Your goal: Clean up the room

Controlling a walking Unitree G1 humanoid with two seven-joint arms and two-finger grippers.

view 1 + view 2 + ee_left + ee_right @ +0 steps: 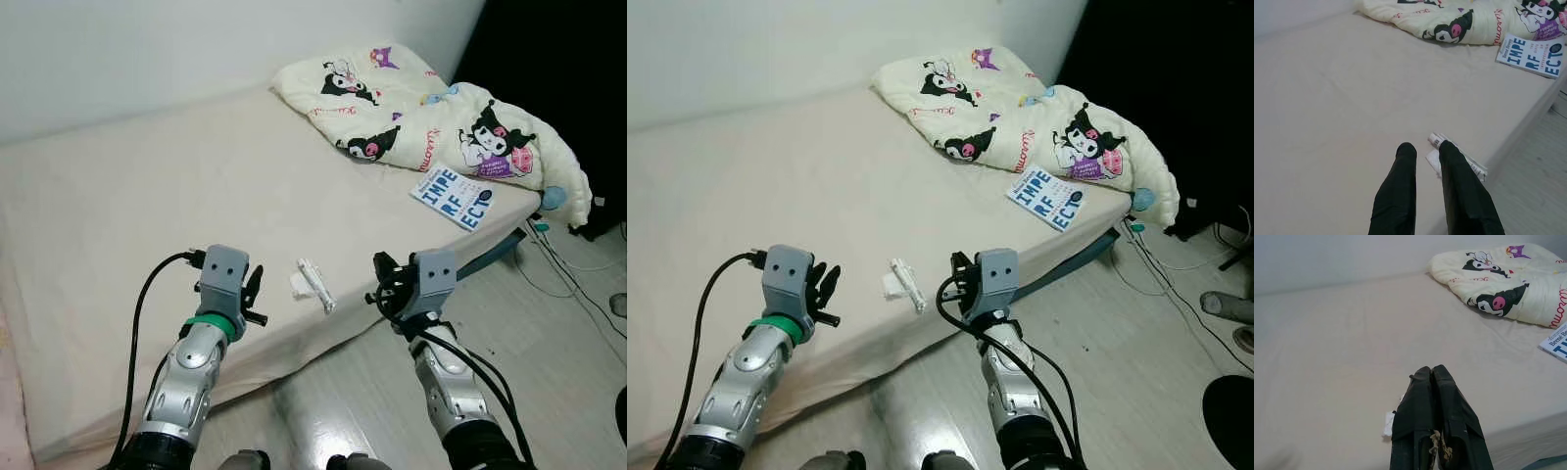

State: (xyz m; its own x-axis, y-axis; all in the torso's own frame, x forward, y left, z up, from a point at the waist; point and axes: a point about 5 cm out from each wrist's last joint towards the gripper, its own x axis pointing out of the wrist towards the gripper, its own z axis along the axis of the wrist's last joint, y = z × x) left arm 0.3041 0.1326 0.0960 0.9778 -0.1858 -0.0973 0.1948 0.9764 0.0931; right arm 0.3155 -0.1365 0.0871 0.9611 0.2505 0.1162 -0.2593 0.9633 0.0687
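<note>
A crumpled white paper wrapper lies on the cream bed close to its front edge. My left gripper hovers just left of the wrapper, its fingers a little apart and holding nothing; in the left wrist view the wrapper lies right beyond the fingertips. My right gripper is raised just right of the wrapper, off the bed's edge, shut with nothing in it. A blue and white book rests at the bed's far right corner beside a rumpled cartoon-print blanket.
Pale wooden floor runs along the right side of the bed. Cables trail over it near the bed's corner. A white wall stands behind the bed, and a dark area lies at the far right.
</note>
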